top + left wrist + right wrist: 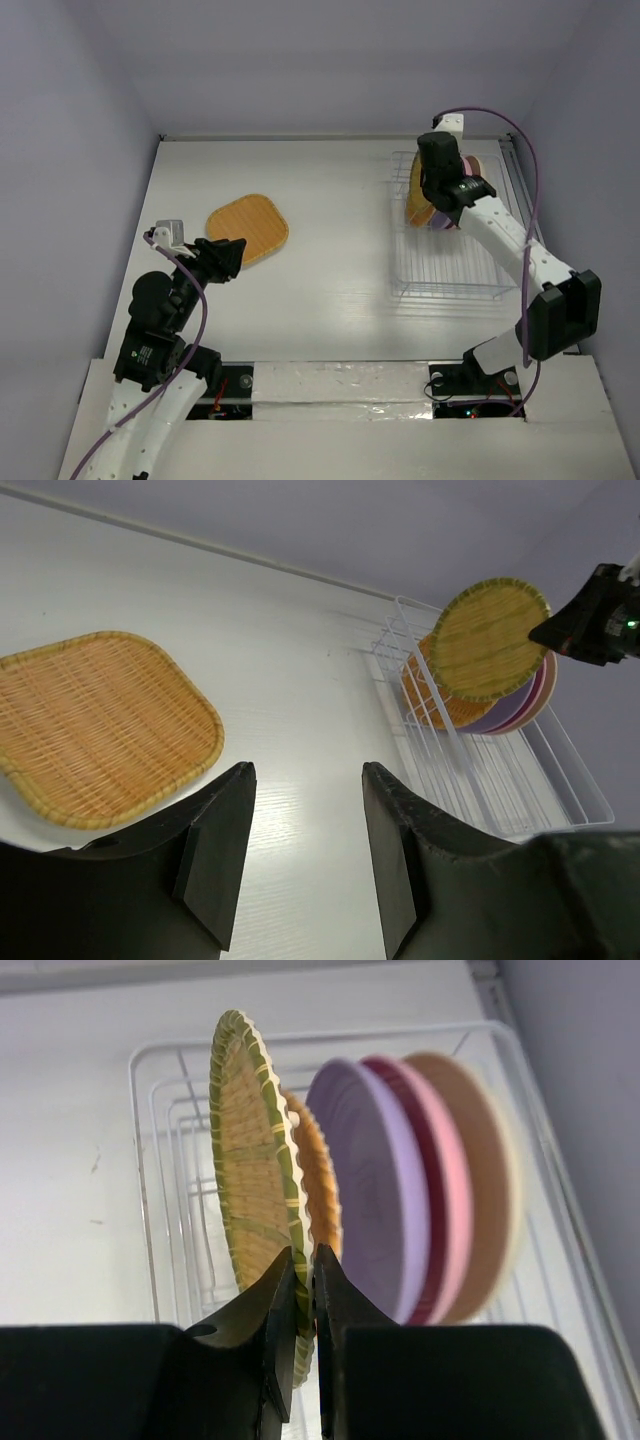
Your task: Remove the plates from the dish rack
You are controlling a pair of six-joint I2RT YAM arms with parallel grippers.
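My right gripper (303,1255) is shut on the rim of a round woven plate with a green edge (250,1150), holding it upright, raised above the wire dish rack (150,1140). Behind it in the rack stand an orange woven plate (322,1185), a lavender plate (375,1200), a pink plate (440,1190) and a cream plate (492,1180). The top view shows this gripper (443,203) over the rack's far end (450,270). My left gripper (305,770) is open and empty, low over the table next to an orange-yellow rounded-square woven plate (100,730) that lies flat (248,228).
The rack stands at the right of the white table, close to the right wall and a rail (518,190). The held plate also shows in the left wrist view (490,638) above the rack (480,770). Grey walls enclose the table at back and sides.
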